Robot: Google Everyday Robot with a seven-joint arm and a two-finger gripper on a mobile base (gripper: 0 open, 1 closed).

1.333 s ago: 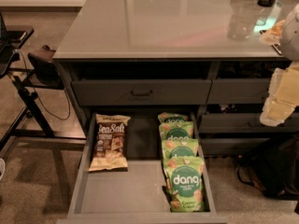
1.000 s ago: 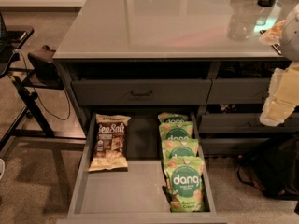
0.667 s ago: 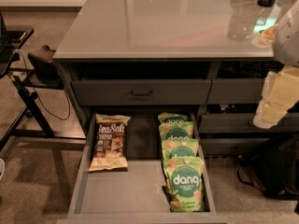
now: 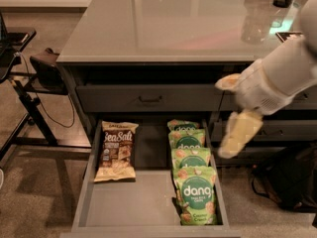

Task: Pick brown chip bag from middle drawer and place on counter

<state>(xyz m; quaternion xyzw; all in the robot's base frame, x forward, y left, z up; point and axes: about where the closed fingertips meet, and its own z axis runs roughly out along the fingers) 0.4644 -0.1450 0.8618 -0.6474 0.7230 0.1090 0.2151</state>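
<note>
Camera view: brown chip bag (image 4: 117, 150) lies flat at the left of the open middle drawer (image 4: 133, 207), lower centre. Gripper (image 4: 233, 108) hangs mid-right beside the dang bags (image 4: 194, 182), jaws spread, empty. It should cross left and descend on the bag's middle, clear of the drawer wall.

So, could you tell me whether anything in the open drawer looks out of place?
Nothing stands out: the brown chip bag lies flat at the left of the middle drawer, green dang bags overlap in a neat row at its right, and the tool hangs above its right edge.
</note>
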